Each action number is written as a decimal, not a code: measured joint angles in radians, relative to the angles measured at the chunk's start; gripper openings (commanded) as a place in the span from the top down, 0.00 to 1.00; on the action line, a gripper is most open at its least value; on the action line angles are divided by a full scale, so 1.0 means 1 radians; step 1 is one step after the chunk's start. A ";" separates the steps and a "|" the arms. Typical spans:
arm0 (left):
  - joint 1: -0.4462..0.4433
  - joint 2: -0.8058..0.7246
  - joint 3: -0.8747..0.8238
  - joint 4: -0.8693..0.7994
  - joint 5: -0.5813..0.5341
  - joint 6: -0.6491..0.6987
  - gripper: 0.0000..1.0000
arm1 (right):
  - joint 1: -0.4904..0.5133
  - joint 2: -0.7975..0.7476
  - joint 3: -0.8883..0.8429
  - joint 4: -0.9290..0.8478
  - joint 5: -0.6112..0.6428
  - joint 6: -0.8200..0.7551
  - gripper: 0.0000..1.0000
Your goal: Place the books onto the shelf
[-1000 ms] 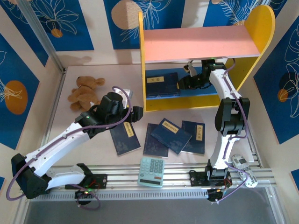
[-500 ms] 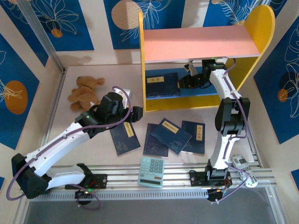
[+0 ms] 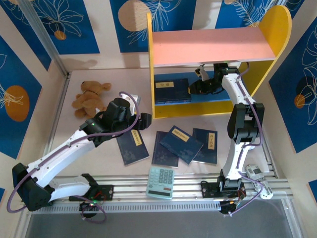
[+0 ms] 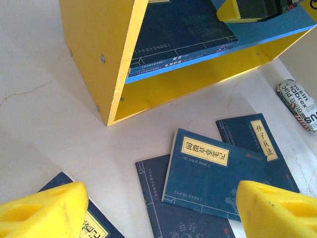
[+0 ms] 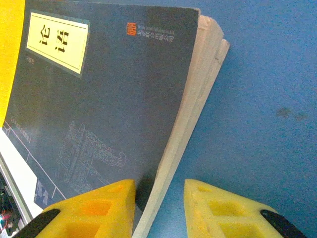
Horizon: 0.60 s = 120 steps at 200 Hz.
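Pale tabletop [image 3: 203, 124]: judge books [image 3: 182, 144] thin, light, bendy, so pinch along a long edge; left gripper [image 4: 158, 210] wide, empty; right gripper [image 5: 159, 198] narrow-set astride page edge of shelved book [image 5: 109, 89], grip unclear.

Pale marbled table [image 3: 114, 79], and here's the layout. At twelve o'clock stands the shelf [image 3: 277, 29], its yellow sides planted on the tabletop. Its blue lower board [image 5: 257, 74] carries a stack of books [image 3: 172, 89], lying flat toward the board's nine o'clock end, with a yellow label showing on the top cover. Out on the table, a plush toy [image 3: 90, 96] sits at ten o'clock. A lone book [image 3: 133, 148] lies flat at eight. Just off centre toward five, three books [image 3: 181, 141] overlap, the middle one on top of its neighbours. A mint calculator [image 3: 161, 182] is at six, by the near edge. A printed can [image 4: 297, 104] lies on its side at about three o'clock of that cluster.
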 measured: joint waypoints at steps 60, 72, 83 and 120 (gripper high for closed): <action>0.002 0.000 0.000 -0.007 -0.008 0.000 0.21 | -0.011 -0.106 -0.056 0.064 0.001 0.068 0.65; 0.002 0.000 -0.001 -0.007 -0.008 0.000 0.21 | -0.014 -0.162 -0.097 0.084 -0.001 0.090 0.65; 0.002 0.000 -0.005 -0.006 -0.007 0.000 0.21 | -0.017 -0.205 -0.149 0.083 -0.003 0.114 0.64; 0.002 0.006 -0.059 -0.006 -0.006 -0.004 0.21 | -0.003 -0.379 -0.383 0.196 0.031 0.212 0.64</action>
